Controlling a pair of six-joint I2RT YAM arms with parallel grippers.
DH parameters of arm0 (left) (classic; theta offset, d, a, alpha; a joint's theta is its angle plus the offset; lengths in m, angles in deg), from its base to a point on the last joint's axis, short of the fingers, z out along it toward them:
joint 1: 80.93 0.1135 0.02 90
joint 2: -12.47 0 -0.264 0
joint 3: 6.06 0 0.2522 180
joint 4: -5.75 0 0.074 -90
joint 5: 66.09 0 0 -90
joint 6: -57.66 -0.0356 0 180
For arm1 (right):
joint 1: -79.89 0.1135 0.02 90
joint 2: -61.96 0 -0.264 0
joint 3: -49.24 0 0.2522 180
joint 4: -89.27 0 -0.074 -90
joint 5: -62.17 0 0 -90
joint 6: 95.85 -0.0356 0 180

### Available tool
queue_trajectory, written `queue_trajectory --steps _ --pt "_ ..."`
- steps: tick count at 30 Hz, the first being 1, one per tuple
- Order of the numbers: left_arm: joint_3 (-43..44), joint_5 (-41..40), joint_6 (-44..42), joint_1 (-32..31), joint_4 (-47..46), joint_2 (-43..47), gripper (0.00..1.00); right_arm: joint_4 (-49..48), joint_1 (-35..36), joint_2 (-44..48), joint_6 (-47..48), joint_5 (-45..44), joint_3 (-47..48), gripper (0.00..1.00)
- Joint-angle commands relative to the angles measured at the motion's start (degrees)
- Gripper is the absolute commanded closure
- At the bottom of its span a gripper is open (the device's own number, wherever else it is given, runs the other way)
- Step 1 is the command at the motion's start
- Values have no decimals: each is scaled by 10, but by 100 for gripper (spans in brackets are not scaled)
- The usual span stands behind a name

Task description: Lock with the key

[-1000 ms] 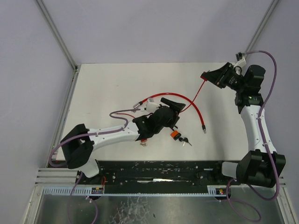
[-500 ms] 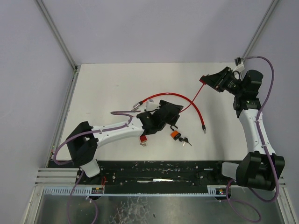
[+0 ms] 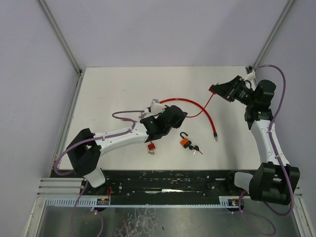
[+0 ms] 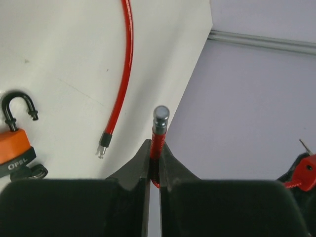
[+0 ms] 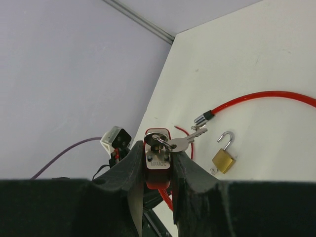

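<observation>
**Left pincer** (image 4: 154,148): the jaws are closed tight on a red cable end (image 4: 158,132). Its metal tip stands just clear of the fingertips and points away from the wrist.

**Right pincer** (image 5: 158,150): the jaws are drawn part-way in and clamp the red lock (image 5: 158,170) on both sides. The lock's silver face looks out past the fingertips. The key (image 5: 184,143), on a ring at that face, sticks out sideways past one finger. Whether it is seated in the keyhole cannot be told. The lock is held above the table (image 3: 113,89), toward its far right.

**Relation:** seen from the left pincer, the lock lies well off to one side of the cable tip and does not touch it.

**On the table, ahead of the left pincer:** a second cable end (image 4: 104,144) lies loose. Near it is an orange padlock (image 4: 15,150) with its shackle open and keys (image 3: 196,148) just beside it.

**Beyond the right pincer:** a brass padlock (image 5: 223,159) lies on the table with its shackle open.
</observation>
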Motion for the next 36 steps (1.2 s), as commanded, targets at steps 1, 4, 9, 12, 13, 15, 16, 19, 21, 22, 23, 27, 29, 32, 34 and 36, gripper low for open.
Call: queue_trajectory --steps 1,4,9,12,13,15,16,19,21,22,23,27,29,32,34,36 --pt "-19 -27 -186 3 -94 35 100 -105 1 23 -38 48 -5 100" --pt "-23 -10 -350 2 -154 49 100 -133 1 25 -53 65 -16 100" --pt "-55 101 -610 2 -271 72 100 -220 1 26 -105 86 -43 100" --pt "-60 175 -712 2 -309 80 100 -246 7 27 -115 97 -52 100" --pt "-50 196 -740 2 -301 80 100 -248 9 27 -115 100 -54 100" --pt "-23 230 -786 3 -273 73 100 -256 12 30 -115 104 -59 100" --pt "-12 248 -799 4 -261 71 100 -261 12 31 -116 106 -61 100" --pt "6 305 -821 12 -250 69 100 -280 16 33 -125 112 -66 100" --pt "12 359 -824 21 -256 70 100 -296 20 35 -133 117 -68 100" --pt "16 388 -827 28 -259 68 100 -307 21 35 -138 118 -70 100" --pt "20 405 -829 33 -256 67 100 -320 23 36 -147 118 -72 100" --pt "45 489 -820 58 -243 58 100 -374 23 37 -184 116 -80 100" --pt "53 523 -798 69 -241 51 100 -398 23 37 -202 114 -82 100" --pt "68 588 -750 82 -243 34 100 -430 24 37 -222 112 -85 100" --pt "79 623 -728 86 -245 20 100 -445 26 36 -230 112 -87 100" --pt "91 651 -710 87 -245 7 100 -447 25 36 -230 111 -88 100"
